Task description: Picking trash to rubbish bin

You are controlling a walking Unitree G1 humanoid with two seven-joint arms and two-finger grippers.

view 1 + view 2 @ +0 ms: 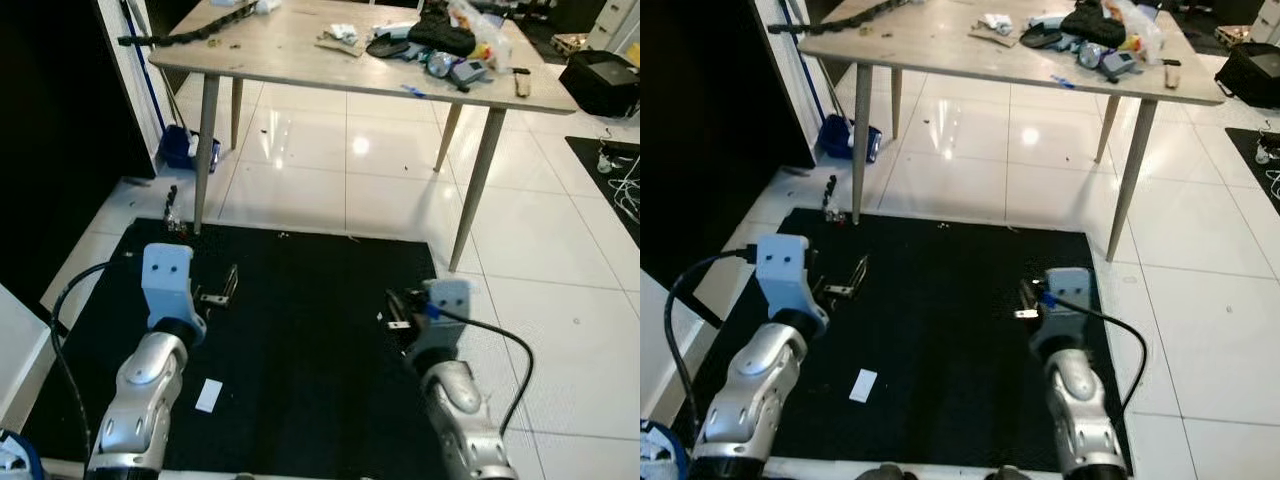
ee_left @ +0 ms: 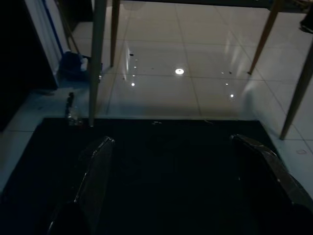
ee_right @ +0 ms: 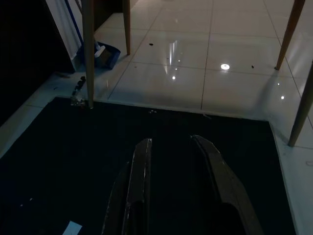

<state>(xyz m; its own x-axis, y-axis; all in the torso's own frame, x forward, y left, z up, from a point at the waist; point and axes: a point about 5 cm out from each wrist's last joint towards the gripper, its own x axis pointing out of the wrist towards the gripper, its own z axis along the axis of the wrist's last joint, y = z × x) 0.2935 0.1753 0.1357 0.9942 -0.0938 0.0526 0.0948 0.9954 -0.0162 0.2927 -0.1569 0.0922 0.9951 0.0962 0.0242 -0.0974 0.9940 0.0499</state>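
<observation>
Left claw: the left gripper [image 1: 222, 287] hovers over the black floor mat [image 1: 300, 350], its two long black fingers spread wide, nothing between them.
Right claw: the right gripper [image 3: 173, 161] is low over the same mat, fingers a little apart, empty.
Trash: a small white paper scrap [image 1: 208, 395] lies flat on the mat at about 6 o'clock from the left gripper, near but apart.
Bin: a blue-rimmed container edge [image 1: 15, 452] shows at 8 o'clock; I cannot tell whether it is the bin.
Progress: barely started, I'd say; scrap ungrasped, pick and drop both remain.
</observation>
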